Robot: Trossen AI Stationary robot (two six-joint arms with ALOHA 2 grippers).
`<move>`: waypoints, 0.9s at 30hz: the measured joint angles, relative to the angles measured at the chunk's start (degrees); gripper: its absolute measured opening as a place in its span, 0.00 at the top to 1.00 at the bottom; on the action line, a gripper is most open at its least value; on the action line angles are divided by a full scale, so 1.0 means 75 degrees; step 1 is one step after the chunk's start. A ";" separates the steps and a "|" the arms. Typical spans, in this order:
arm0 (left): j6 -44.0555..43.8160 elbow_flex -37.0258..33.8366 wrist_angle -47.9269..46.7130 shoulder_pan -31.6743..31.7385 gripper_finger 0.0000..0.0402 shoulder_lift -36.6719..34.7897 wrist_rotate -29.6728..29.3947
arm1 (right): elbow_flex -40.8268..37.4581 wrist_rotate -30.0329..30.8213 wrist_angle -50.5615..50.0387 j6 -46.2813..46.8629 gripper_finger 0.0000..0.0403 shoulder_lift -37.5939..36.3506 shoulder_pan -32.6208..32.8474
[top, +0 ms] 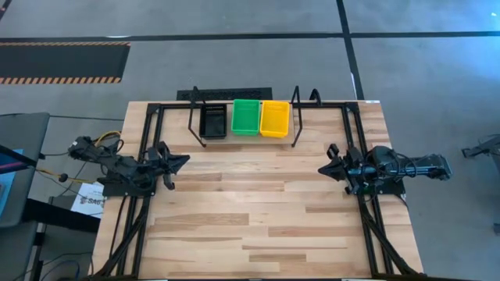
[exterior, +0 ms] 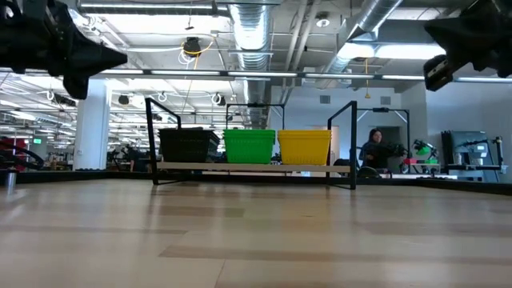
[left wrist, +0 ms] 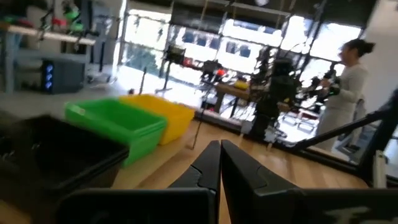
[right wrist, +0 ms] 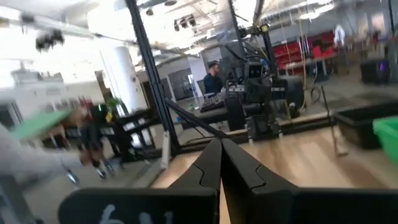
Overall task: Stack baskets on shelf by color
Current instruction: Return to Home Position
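Observation:
On the shelf (top: pixel 242 139) at the table's far side stand three stacks of baskets side by side: black (top: pixel 212 122) on the left, green (top: pixel 246 116) in the middle, yellow (top: pixel 274 118) on the right. In the low view they show as black (exterior: pixel 189 145), green (exterior: pixel 250 146) and yellow (exterior: pixel 304 147) on the shelf's plank (exterior: pixel 248 167). My left gripper (top: pixel 184 161) is shut with nothing in it, raised by the table's left edge. My right gripper (top: pixel 322 168) is shut and empty, raised by the right edge. Both point toward the table's middle.
The shelf's black wire uprights (exterior: pixel 152 140) (exterior: pixel 353 144) rise at both ends. Black frame rails (top: pixel 144 195) (top: pixel 367 211) run along the table's left and right sides. People stand in the room beyond the table (left wrist: pixel 345 84) (exterior: pixel 374 152).

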 joint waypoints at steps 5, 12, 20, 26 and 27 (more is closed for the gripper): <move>0.1313 -0.0003 0.1025 0.0468 1.00 0.0000 0.0793 | 0.0169 -0.0014 0.0279 -0.1177 0.92 0.0000 0.0182; 0.1449 -0.0006 0.0973 0.1490 1.00 -0.0003 0.1469 | 0.0171 -0.0044 0.0319 -0.1499 0.92 0.0000 0.0459; 0.0629 -0.0006 0.0364 0.2504 1.00 0.0000 0.2896 | 0.0177 -0.0047 0.0114 -0.1490 0.92 0.0000 0.0527; 0.0505 -0.0006 0.0309 0.2751 1.00 -0.0003 0.3730 | 0.0183 -0.0193 0.0065 -0.2196 0.92 0.0000 0.0527; 0.0459 -0.0006 0.0291 0.2761 1.00 -0.0003 0.3918 | 0.0183 -0.0207 0.0042 -0.2260 0.92 0.0000 0.0527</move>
